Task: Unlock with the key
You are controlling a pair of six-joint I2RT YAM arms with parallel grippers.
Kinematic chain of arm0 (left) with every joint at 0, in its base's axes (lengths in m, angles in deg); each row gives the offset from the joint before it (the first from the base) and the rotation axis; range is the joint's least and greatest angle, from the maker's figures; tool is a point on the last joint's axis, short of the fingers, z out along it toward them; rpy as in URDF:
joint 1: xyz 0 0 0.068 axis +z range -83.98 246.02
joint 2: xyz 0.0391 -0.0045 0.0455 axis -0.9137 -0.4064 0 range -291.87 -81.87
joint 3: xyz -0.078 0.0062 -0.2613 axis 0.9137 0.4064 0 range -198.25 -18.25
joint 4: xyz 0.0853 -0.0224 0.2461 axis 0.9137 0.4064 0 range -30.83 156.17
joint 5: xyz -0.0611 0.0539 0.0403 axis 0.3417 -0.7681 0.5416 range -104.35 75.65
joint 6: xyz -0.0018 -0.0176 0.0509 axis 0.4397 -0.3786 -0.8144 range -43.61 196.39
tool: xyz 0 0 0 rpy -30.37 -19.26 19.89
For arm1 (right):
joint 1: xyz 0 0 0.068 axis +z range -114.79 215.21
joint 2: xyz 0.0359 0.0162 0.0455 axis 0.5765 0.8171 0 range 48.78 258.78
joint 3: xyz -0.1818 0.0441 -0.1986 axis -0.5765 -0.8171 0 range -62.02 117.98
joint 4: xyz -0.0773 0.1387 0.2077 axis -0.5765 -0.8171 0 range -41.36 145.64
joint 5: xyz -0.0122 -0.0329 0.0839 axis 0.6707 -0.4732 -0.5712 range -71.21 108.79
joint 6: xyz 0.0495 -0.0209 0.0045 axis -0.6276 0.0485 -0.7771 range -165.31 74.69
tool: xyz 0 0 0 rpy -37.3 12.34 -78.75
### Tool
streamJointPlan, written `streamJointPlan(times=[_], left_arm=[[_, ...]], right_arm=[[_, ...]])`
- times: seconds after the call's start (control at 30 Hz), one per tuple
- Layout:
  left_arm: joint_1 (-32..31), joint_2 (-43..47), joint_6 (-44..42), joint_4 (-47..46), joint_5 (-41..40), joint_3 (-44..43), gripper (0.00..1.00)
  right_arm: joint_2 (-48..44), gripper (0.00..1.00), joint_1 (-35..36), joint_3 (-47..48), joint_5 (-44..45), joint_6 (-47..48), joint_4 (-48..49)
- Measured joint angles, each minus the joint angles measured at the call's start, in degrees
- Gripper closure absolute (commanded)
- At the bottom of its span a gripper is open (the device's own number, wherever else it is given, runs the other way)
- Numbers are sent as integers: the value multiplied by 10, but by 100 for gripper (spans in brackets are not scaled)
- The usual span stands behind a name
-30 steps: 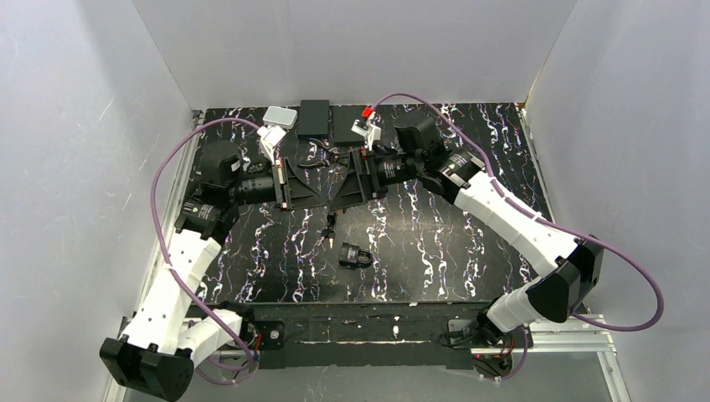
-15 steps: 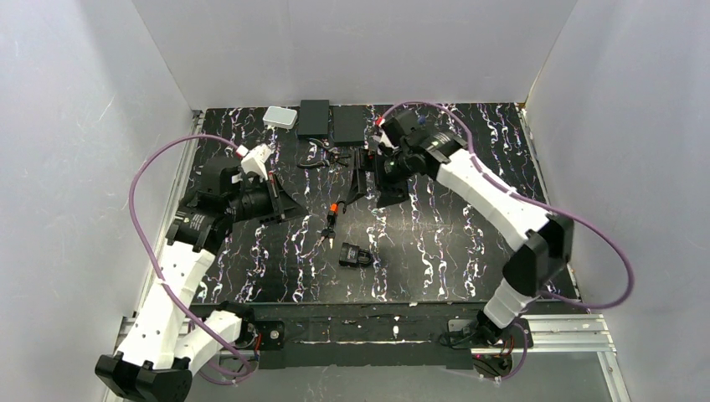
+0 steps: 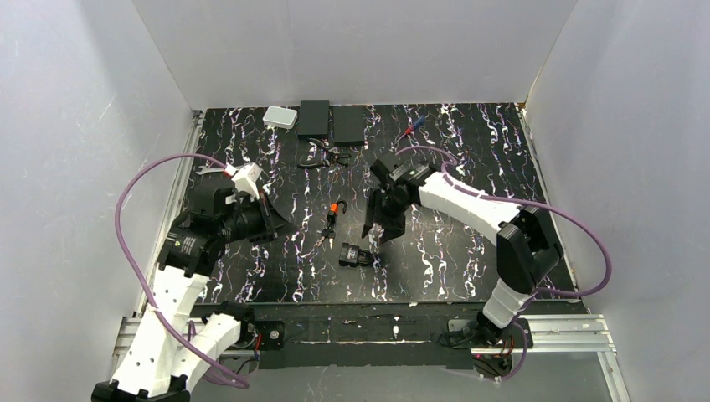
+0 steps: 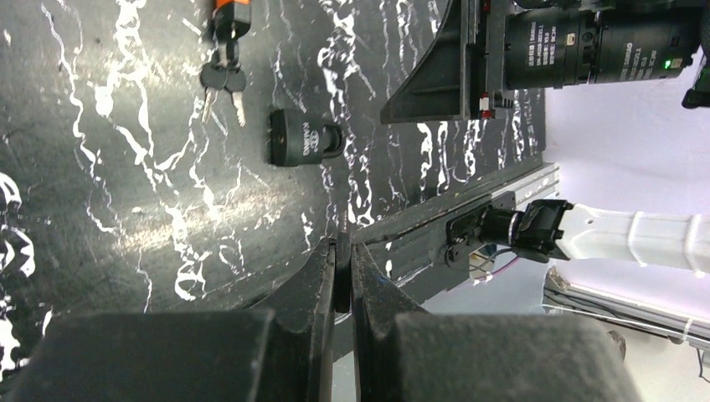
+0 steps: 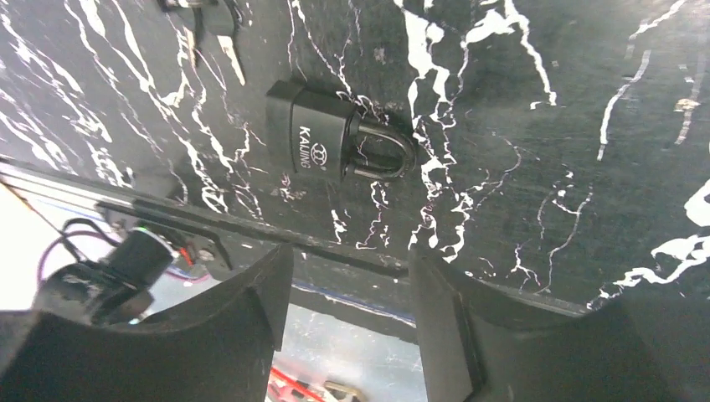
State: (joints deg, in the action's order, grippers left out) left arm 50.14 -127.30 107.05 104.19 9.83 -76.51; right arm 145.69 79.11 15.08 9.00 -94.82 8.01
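The key [image 3: 331, 221] lies on the black marbled table, its orange-red head toward the back and thin blades toward the front. It also shows at the top of the left wrist view [image 4: 224, 74] and the top left of the right wrist view [image 5: 219, 29]. The black padlock [image 3: 356, 254] lies on its side just right of and in front of the key [image 4: 301, 138] [image 5: 322, 142]. My right gripper [image 3: 381, 228] [image 5: 352, 260] is open and empty, hovering just behind the padlock. My left gripper [image 3: 283, 223] [image 4: 342, 251] is shut on a small thin thing, left of the key.
A white box [image 3: 280, 117] and two black boxes [image 3: 314, 117] [image 3: 349, 124] stand at the back edge. Black pliers [image 3: 322, 157] lie in front of them. A red-and-blue screwdriver [image 3: 410, 127] lies at the back right. White walls enclose the table.
My right gripper has swung from the back of the table forward to just behind the padlock. My left gripper has drawn back leftward and nearer, away from the middle.
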Motion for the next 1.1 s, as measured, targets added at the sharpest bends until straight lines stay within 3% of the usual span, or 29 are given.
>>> streamJointPlan(times=[0.1,0.27,0.67,1.1], left_arm=[[0,18,0,10,-4,15,100],[0,43,0,16,-9,19,100],[0,55,-20,39,-22,30,100],[0,115,-25,79,-29,69,100]], right_arm=[[3,46,41,-13,26,19,30],[13,65,105,-15,47,71,86],[57,66,112,-96,39,108,148],[94,64,86,-74,66,124,144]])
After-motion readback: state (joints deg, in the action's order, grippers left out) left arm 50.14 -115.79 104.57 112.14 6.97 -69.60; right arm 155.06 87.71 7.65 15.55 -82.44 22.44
